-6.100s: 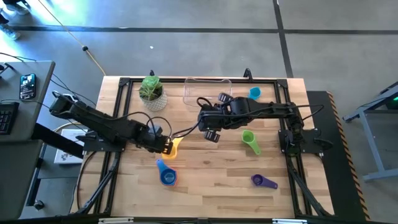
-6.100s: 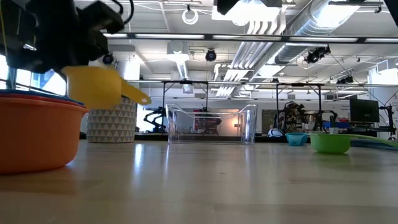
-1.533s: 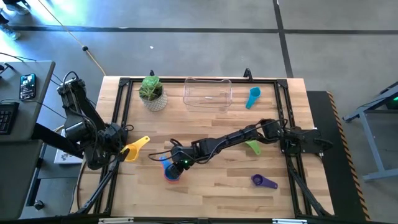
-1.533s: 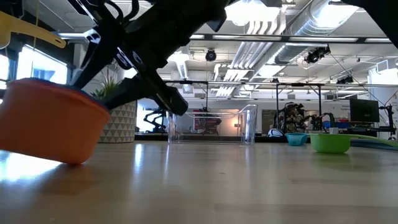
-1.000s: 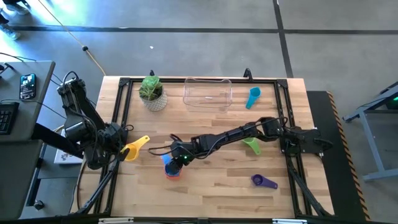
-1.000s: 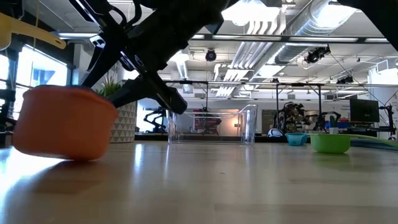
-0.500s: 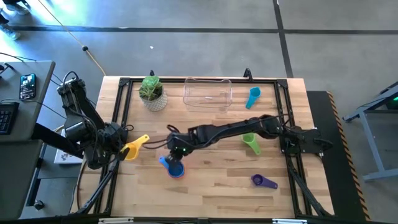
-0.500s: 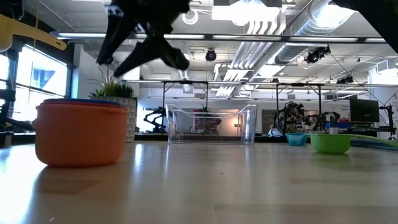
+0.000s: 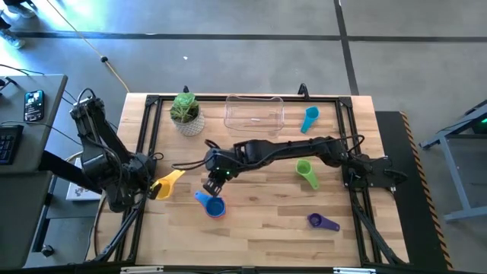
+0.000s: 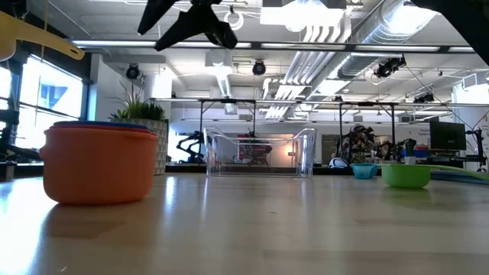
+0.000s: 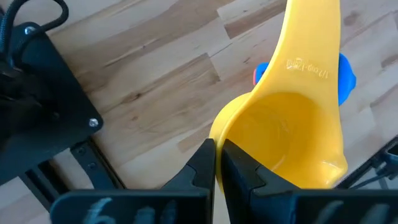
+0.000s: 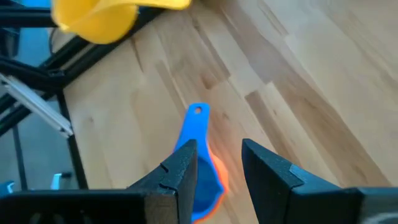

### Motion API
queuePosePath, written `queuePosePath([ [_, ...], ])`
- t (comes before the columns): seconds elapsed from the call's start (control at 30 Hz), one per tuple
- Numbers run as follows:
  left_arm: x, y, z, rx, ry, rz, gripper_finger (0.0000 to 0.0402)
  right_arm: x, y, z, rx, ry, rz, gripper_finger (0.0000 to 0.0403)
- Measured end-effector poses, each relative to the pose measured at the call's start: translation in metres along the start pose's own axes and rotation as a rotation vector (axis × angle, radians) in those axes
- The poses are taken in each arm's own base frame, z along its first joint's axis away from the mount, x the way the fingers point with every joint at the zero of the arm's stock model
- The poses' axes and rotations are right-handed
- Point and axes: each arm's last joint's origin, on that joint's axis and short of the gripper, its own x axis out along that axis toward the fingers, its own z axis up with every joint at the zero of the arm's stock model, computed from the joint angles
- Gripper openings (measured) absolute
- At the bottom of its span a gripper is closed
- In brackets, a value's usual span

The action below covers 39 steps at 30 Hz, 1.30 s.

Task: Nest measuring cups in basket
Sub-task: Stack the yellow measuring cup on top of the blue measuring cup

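Yellow measuring cup (image 9: pixel 167 182) pinched by its rim in left claw (image 11: pixel 216 163); right claw (image 12: pixel 216 163) open above blue-orange stack (image 9: pixel 214 205); thin grip could slip.

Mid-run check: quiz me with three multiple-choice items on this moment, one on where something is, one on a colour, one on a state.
1. Where is the yellow cup?
A. In the basket
B. Held by the left hand at the table's left edge
C. Beside the plant

2. What colour is the cup nearest the basket?
A. Light blue
B. Purple
C. Green

3. What state is the right hand in?
A. Shut on the blue cup
B. Shut on nothing
C. Open above the blue cup

Answers:
1 B: the left wrist view shows the left hand pinching its rim.
2 A: the light blue cup lies just right of the basket.
3 C: its fingers stand apart over the blue cup, touching nothing.
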Motion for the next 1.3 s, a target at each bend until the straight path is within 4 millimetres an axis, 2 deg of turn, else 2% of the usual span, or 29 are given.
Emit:
queuePosePath([
  [0.23,0.010,-0.010,-0.011,-0.054,-0.026,0.033,0.0006,0.001,-0.002,-0.004,0.005,0.033,-0.026,0.0119],
  [0.4,0.024,-0.022,-0.025,-0.065,-0.063,0.081,0.0006,0.000,-0.005,-0.001,-0.018,0.045,-0.013,0.0119],
  [0.73,0.064,-0.048,-0.061,-0.055,-0.099,0.135,0.0006,0.000,-0.019,0.008,-0.075,0.090,0.041,0.0119],
  [0.9,0.087,-0.057,-0.074,-0.075,-0.052,0.229,0.0006,0.000,-0.025,0.013,-0.104,0.106,0.068,0.0119],
  [1.3,0.116,-0.069,-0.082,-0.135,-0.028,0.290,0.0006,0.000,-0.027,0.010,-0.176,0.144,0.063,0.0119],
])
